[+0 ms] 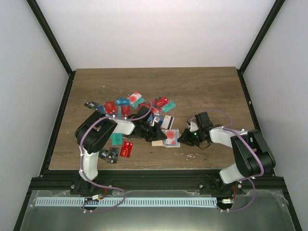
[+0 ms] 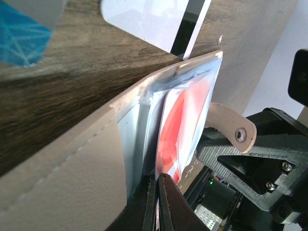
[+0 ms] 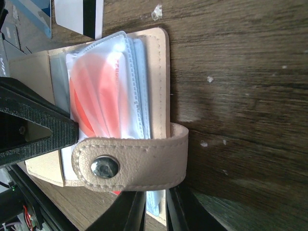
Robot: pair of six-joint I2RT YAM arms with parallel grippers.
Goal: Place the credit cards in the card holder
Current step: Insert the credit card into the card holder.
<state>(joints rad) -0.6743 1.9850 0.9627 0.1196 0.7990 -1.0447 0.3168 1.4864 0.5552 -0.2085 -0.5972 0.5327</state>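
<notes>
card holder lies open on the wood table, near the front edge, between both grippers. red-circle card sits part-way in a clear sleeve. left gripper pinched tight on that card's edge; right gripper nips the holder's sleeve edge, steadying it. i judge insertion is under way; next i need a straight push deeper, then release. other credit cards heaped behind. white walls around.

You're looking at a dark wood-grain counter boxed in by plain white walls. Black frame struts run up the corners, a black rail lines your near edge, and the light is soft and even.
</notes>
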